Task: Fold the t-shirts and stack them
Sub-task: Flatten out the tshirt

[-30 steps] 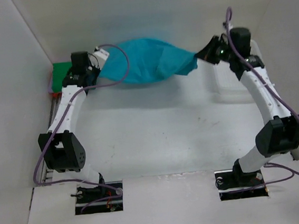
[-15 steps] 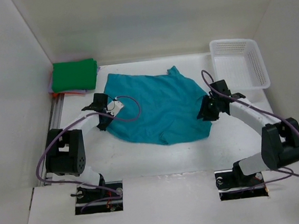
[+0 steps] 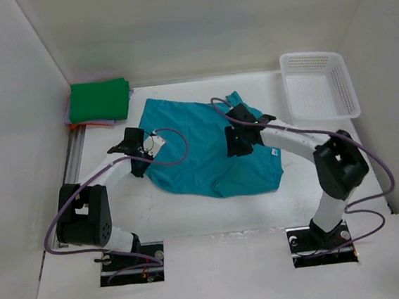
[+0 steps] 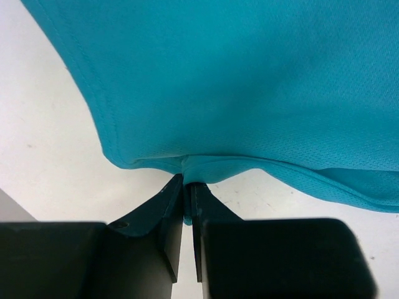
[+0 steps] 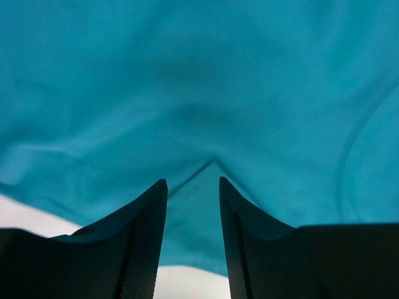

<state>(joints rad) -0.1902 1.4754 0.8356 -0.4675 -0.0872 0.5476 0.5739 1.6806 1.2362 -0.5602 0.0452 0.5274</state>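
the teal t-shirt lies spread on the middle of the table. a second ago it hung stretched in the air between both grippers at the back. since the last frame the right gripper has left the shirt's right edge and come inward over its upper right part.

we count four shirts. besides the teal one, a folded green t-shirt tops a stack at the back left, where only edges of the orange t-shirt and lavender t-shirt show. one white basket sits back right.

the left forearm lies low. the left gripper is almost closed, pinching the teal hem at the shirt's left edge. the right arm bends leftward across the shirt with its jaws parted over a crease, gripping nothing.
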